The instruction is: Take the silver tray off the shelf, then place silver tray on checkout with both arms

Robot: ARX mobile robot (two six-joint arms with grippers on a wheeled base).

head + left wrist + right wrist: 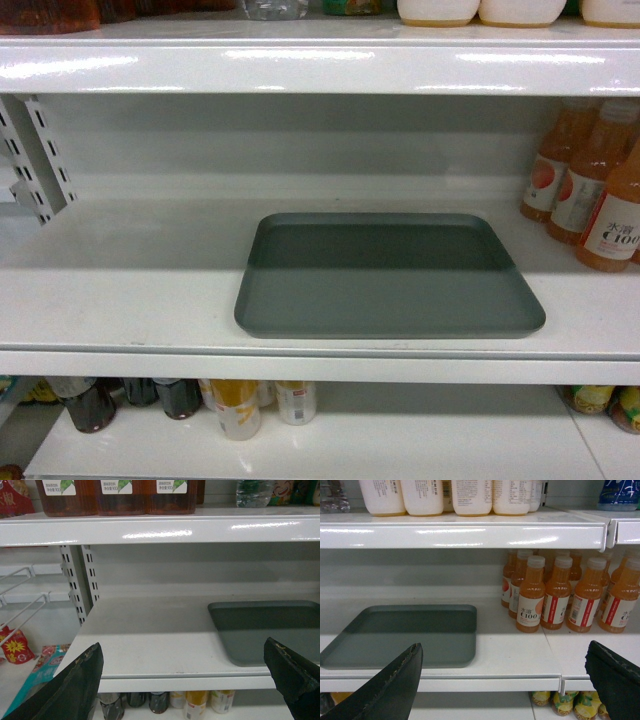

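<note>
The silver tray [385, 275] lies flat and empty on the middle board of the white shelf [120, 300], near its front lip. The left wrist view catches the tray [270, 630] at the right; the right wrist view has the tray [405, 635] at the left. My left gripper [182, 655] is open, held in front of the shelf lip, left of the tray and apart from it. My right gripper [502, 655] is open too, in front of the lip to the tray's right. Neither gripper appears in the head view. The checkout is out of view.
Orange juice bottles [590, 190] stand on the same board right of the tray [555, 595]. A slotted upright [40, 160] is at the left. The upper board [320, 65] hangs low over the tray. Some drinks stand on the board below.
</note>
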